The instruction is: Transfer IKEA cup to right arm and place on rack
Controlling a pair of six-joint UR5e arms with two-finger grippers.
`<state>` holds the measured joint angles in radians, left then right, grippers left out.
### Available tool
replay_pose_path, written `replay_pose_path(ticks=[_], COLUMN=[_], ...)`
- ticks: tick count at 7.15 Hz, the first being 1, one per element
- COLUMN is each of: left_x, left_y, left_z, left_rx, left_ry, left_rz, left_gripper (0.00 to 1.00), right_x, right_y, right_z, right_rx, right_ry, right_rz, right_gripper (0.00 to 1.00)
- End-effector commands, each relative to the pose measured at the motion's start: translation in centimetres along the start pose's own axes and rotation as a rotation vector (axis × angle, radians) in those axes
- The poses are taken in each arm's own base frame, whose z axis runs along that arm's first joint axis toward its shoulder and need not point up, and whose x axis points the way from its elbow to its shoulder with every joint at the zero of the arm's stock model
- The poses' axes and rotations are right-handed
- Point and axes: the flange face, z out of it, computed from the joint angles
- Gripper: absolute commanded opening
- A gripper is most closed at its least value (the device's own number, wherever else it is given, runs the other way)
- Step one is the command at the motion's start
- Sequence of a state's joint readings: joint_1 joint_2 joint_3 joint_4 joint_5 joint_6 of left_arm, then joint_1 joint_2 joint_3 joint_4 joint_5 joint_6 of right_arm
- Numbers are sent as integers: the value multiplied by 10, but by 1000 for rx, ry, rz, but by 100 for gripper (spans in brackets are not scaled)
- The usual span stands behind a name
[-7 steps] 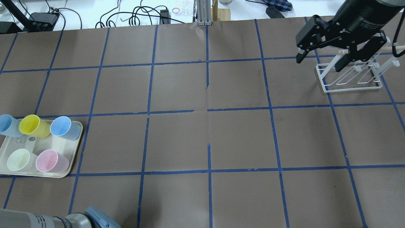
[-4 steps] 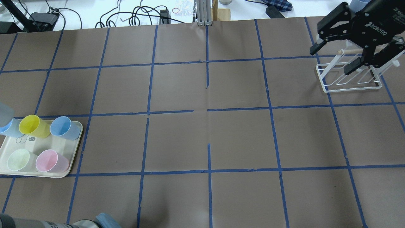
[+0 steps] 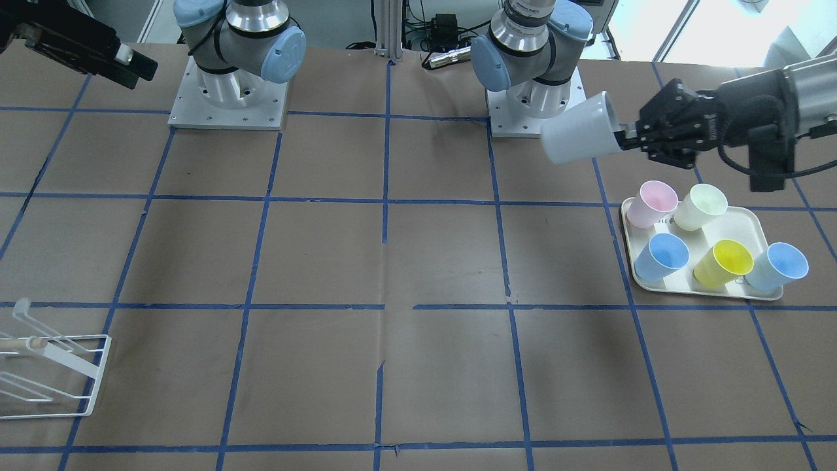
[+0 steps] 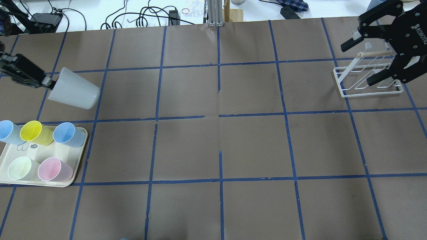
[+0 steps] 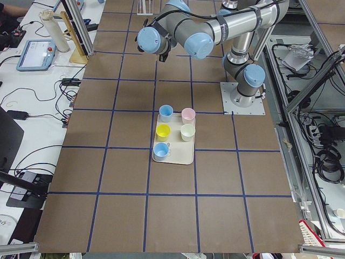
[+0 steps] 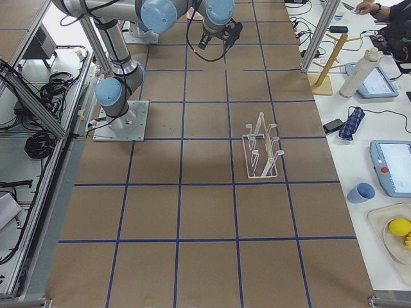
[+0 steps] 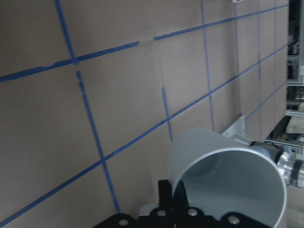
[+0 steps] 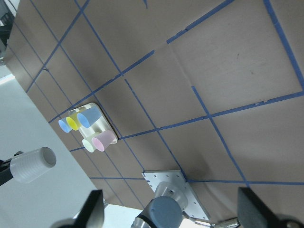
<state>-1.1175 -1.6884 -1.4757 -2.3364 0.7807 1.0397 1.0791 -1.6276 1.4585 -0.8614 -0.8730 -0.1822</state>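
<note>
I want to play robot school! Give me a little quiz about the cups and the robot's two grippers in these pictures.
1. Pick one: how many coloured plastic cups stand on the cream rectangular tray? A three, B five, C seven.
2. True or false: the black two-finger right gripper is open and holds nothing.
3. Fill the gap: the black left gripper holds the light-grey tapered plastic cup by its ____.
Key: 1 B. 2 True. 3 rim.
</note>
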Motion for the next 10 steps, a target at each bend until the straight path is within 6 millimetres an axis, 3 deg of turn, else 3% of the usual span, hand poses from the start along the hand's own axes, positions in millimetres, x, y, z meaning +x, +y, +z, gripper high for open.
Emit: replay_pose_path(ticks=[1, 2, 4, 5, 6, 7, 9, 10], left_x=[12, 3, 38, 50, 50, 47, 51, 55], left_y=[-8, 0, -3, -7, -1, 12, 18, 22], left_z=[110, 151, 242, 276, 292, 295, 296, 296], left_rx=[175, 285, 412, 452, 500, 504, 436, 374], left_ry=[294, 402, 567, 627, 674, 677, 659, 641], left_rz=[-6, -61, -86, -65, -102, -120, -130, -139], left_gripper=[0, 0, 0, 0, 0, 0, 0, 0], right_x=[6, 4, 8, 11, 16, 16, 9, -1], right_y=[-5, -2, 2, -3, -7, -8, -4, -8], right_z=[4, 8, 18, 32, 41, 46, 49, 60], right_rx=[-16, -39, -92, -97, -96, -105, -106, -117], right_ry=[-137, -191, -242, -318, -365, -386, -436, -429], right_rz=[28, 56, 117, 106, 86, 101, 117, 89], right_gripper=[100, 100, 100, 100, 100, 100, 100, 100])
